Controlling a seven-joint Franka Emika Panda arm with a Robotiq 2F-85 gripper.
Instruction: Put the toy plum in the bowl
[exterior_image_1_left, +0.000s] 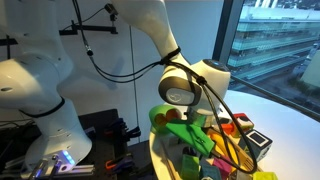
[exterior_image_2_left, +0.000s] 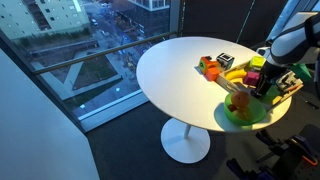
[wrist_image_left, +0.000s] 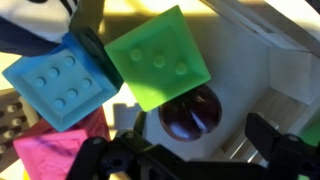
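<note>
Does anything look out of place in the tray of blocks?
Yes: the plum sits in a corner of the tray among the blocks, partly hidden by a tilted green block. The blocks lie jumbled at angles. Nothing looks spilled or broken.

Small round dark purple-brown toy plum (wrist_image_left: 192, 118): far side hidden under a tilted green studded plastic block (wrist_image_left: 155, 55). Pink studded block (wrist_image_left: 55, 150) cut off at the picture's edge. Black gripper (wrist_image_left: 190, 158): fingertips blurred, partly out of frame.
</note>
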